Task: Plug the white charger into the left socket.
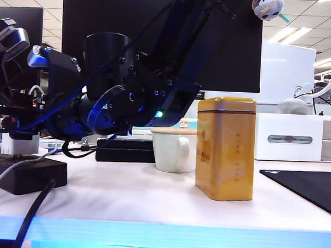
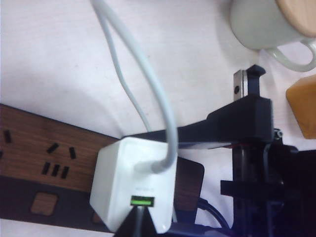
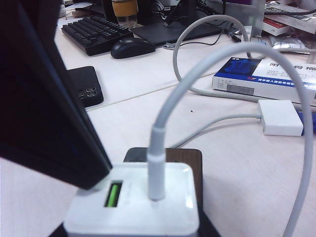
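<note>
While the white charger (image 2: pixel 133 185) sits on the end of the black power strip (image 2: pixel 44 158), its prongs are hidden, so how deep it sits in the end socket is unclear. The right gripper (image 3: pixel 106 217) holds the charger, one dark finger (image 3: pixel 44 108) filling much of its wrist view. The left gripper (image 2: pixel 247 94) is closed and empty beside the strip. On the pale counter (image 1: pixel 151 195) stand a mug (image 1: pixel 174 149) and a yellow tin (image 1: pixel 226 148); office desks lie behind.

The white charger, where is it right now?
The white charger sits on the black power strip at the far left of the exterior view, under the right gripper, well left of the mug.
</note>
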{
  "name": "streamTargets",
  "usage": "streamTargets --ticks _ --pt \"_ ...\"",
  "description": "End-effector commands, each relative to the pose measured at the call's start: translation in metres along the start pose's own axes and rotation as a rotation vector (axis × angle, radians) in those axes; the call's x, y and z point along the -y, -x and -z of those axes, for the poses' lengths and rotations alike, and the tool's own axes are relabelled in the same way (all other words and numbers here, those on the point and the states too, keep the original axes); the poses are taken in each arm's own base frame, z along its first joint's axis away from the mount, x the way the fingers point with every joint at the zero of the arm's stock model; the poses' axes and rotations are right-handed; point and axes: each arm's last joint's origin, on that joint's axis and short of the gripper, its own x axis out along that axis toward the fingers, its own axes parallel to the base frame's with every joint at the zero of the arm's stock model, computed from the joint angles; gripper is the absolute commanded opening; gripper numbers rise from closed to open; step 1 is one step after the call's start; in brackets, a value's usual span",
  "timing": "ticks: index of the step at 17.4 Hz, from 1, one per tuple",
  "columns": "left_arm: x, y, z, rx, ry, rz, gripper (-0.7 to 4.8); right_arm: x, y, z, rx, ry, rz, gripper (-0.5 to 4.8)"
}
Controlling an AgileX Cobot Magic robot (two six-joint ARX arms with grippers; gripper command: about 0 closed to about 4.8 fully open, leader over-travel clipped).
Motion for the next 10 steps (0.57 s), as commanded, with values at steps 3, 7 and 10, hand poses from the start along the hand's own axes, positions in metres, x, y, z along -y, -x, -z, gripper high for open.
streamTargets --ticks 3,7,10 --pt "-0.0024 -0.0038 0.0000 -0.014 0.019 0.011 -0.06 -0.0073 -0.0011 0.0004 -0.003 0.015 -0.059 2.01" --pt "-0.0028 -0.0049 0.0013 -0.029 0.028 0.014 -0.06 -0.0100 -0.0014 0.0020 -0.015 0.097 -0.078 2.01" --pt "-0.0031 -0.0051 0.0030 -0.048 0.039 0.001 -0.06 -0.0097 -0.0014 0.0038 -0.033 0.118 -0.077 2.01"
